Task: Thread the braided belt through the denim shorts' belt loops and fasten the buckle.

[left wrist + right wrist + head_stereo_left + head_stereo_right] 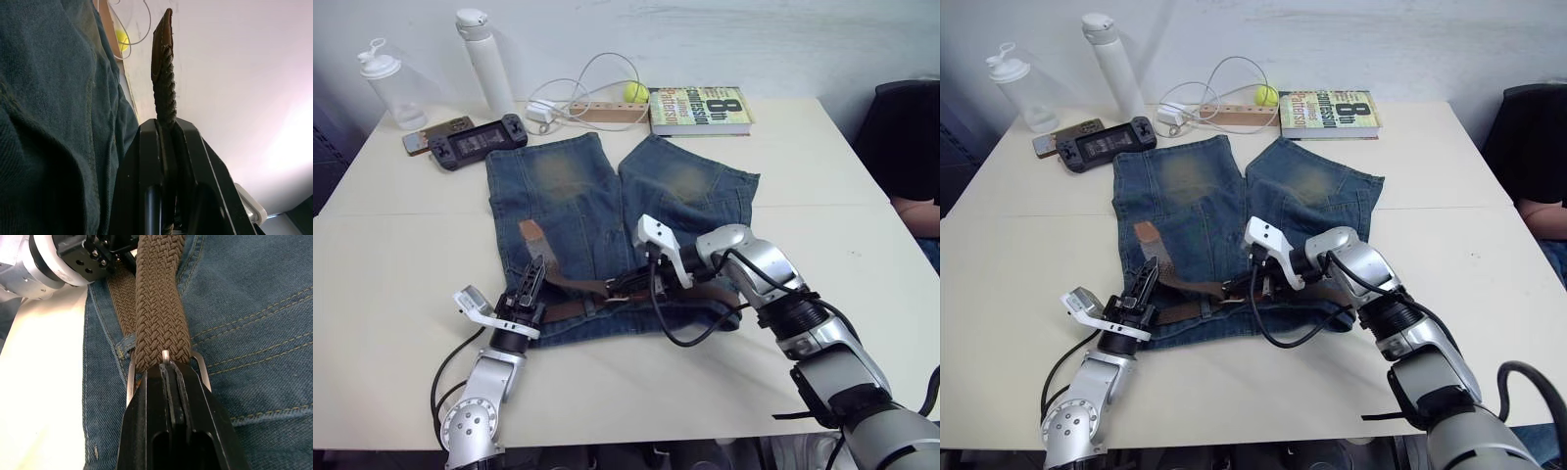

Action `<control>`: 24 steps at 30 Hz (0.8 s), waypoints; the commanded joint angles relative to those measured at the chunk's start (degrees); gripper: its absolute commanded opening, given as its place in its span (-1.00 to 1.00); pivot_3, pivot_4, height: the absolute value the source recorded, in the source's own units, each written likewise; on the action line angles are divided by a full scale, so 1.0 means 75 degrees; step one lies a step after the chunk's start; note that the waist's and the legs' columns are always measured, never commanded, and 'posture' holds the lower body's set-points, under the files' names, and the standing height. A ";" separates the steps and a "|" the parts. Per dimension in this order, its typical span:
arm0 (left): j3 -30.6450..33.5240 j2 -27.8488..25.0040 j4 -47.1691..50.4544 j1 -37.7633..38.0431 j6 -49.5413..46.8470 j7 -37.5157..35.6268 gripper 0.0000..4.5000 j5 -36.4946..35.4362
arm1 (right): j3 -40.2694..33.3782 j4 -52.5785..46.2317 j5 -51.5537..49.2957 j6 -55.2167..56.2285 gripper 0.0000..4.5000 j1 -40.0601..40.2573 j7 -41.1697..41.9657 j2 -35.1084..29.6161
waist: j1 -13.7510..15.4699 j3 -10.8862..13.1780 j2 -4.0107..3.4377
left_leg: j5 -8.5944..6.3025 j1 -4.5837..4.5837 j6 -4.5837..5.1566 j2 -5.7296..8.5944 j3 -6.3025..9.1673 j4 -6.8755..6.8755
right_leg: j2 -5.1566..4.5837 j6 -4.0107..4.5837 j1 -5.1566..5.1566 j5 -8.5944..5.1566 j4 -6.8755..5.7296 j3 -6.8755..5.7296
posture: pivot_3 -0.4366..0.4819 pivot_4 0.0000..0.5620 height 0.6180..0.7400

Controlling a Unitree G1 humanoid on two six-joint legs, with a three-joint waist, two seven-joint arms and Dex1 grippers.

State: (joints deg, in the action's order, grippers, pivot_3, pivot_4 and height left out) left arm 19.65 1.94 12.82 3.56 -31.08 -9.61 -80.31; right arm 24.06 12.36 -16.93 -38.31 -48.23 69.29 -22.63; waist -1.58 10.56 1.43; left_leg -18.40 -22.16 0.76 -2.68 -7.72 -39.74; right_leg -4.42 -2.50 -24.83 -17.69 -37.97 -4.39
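- Faded blue denim shorts lie flat on a cream table, waistband toward the robot.
- A dark-brown braided belt runs along the waistband, its tan leather tip raised over the left leg.
- The left gripper pinches the belt just below that tip.
- The right gripper, jaws pressed together, pinches the silver-grey metal buckle at mid-waistband.
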 commanded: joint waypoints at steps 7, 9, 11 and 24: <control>-0.0086 0.0179 -0.0396 0.0271 -0.0023 0.0038 -1.00 0.0248 | 0.0117 0.0203 0.0315 0.0167 -0.93 0.0064 0.0022 0.0198 | -0.0003 -0.0004 -0.0006 | -0.0012 0.0007 0.0013 0.0001 0.0022 0.0003 | -0.0002 0.0000 0.0023 0.0000 0.0013 -0.0020 | -0.05 -0.47 0.40; -0.0114 0.0197 -0.0428 0.0290 -0.0022 0.0074 -1.00 0.0327 | 0.0165 0.0260 0.0409 0.0097 -0.93 0.0033 -0.0009 0.0208 | -0.0004 -0.0004 -0.0007 | -0.0012 0.0008 0.0013 0.0001 0.0023 0.0003 | -0.0003 0.0000 0.0024 0.0000 0.0015 -0.0021 | -0.05 -0.47 0.40; -0.0125 0.0226 -0.0430 0.0297 -0.0021 0.0063 -1.00 0.0362 | 0.0279 0.0256 0.0561 0.0053 -0.93 0.0000 -0.0002 0.0167 | -0.0004 -0.0010 -0.0017 | -0.0013 0.0009 0.0013 0.0001 0.0025 0.0004 | -0.0004 0.0000 0.0027 0.0000 0.0017 -0.0024 | -0.05 -0.47 0.40; -0.0195 0.0224 -0.0480 0.0256 -0.0041 -0.0188 -1.00 0.0663 | 0.1406 0.0034 0.1406 -0.1344 -0.93 -0.0264 -0.0235 0.0308 | -0.0013 -0.0095 -0.0118 | -0.0034 0.0017 0.0035 0.0001 0.0035 0.0013 | -0.0004 0.0000 0.0039 0.0000 0.0030 -0.0031 | -0.05 -0.47 0.40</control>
State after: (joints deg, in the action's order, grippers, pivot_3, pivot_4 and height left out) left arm 19.20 3.05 12.19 4.13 -30.44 -11.33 -76.04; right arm 30.43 10.93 -8.68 -44.43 -51.41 68.65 -21.20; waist -1.68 9.84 0.54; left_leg -18.67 -22.03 1.03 -2.67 -7.45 -39.64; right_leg -4.45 -2.50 -24.53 -17.70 -37.73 -4.62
